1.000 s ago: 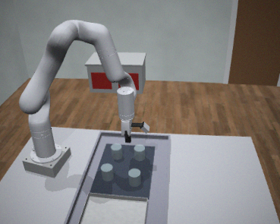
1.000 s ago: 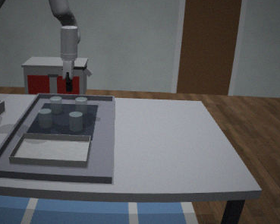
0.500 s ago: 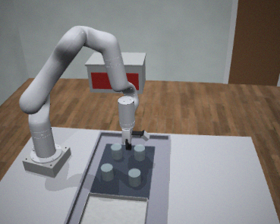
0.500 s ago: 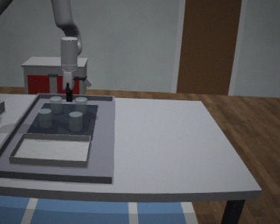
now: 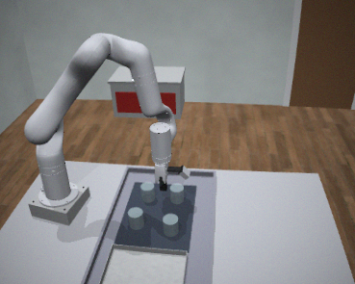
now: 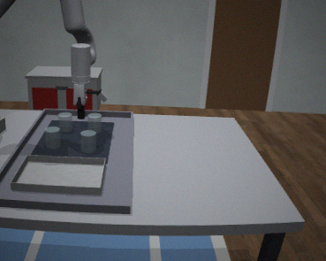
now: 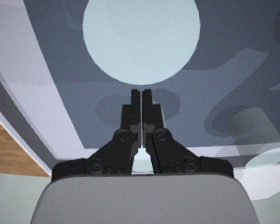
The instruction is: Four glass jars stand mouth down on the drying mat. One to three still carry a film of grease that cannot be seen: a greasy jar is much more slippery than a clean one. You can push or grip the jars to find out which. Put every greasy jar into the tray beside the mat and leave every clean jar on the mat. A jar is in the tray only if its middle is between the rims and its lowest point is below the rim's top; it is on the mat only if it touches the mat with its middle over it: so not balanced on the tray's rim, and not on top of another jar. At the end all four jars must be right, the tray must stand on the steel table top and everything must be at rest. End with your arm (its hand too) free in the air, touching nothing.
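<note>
Four pale glass jars stand mouth down on the dark drying mat (image 5: pixel 156 232) (image 6: pixel 104 137): back left (image 5: pixel 147 192) (image 6: pixel 65 121), back right (image 5: pixel 176 193) (image 6: pixel 94 122) (image 7: pixel 141 27), front left (image 5: pixel 136 219) (image 6: pixel 52 137) and front right (image 5: pixel 170 224) (image 6: pixel 88 142). My gripper (image 5: pixel 163 187) (image 6: pixel 80 113) (image 7: pixel 141 102) is shut and empty. It hangs low between the two back jars, its fingertips close beside the back right jar; I cannot tell if they touch. The white-floored tray (image 5: pixel 114 247) (image 6: pixel 56 187) stands empty in front of the mat.
The mat and tray sit in a rimmed steel inset (image 5: pixel 205 220) (image 6: pixel 121 158) of the white table. The arm's base (image 5: pixel 60 203) stands left of it. A grey and red cabinet (image 5: pixel 172 83) stands on the floor behind.
</note>
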Robot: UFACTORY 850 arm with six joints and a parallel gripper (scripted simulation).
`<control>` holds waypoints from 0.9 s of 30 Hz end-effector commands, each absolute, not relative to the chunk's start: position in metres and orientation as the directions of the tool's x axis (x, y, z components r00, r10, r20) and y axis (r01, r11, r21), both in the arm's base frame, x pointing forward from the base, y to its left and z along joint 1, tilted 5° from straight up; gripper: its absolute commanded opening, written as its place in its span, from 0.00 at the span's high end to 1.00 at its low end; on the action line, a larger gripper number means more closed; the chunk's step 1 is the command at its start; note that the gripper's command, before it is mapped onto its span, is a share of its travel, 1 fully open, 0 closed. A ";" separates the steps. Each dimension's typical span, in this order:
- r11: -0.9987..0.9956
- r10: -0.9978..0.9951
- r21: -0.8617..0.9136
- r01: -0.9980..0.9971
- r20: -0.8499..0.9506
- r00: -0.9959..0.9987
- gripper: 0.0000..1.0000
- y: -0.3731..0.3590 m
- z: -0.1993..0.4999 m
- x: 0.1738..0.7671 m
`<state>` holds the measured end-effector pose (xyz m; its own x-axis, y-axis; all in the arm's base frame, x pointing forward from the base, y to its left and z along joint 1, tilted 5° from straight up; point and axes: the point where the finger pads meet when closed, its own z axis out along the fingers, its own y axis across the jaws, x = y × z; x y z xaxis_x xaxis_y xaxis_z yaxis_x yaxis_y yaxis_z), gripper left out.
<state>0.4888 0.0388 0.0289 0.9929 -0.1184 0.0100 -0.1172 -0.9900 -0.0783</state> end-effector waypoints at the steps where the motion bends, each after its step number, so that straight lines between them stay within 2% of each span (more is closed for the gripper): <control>1: -0.990 -0.118 -0.079 -0.117 0.012 0.993 1.00 0.039 0.029 0.490; 27: -0.990 -0.118 -0.079 -0.117 0.012 0.993 1.00 0.038 0.029 0.493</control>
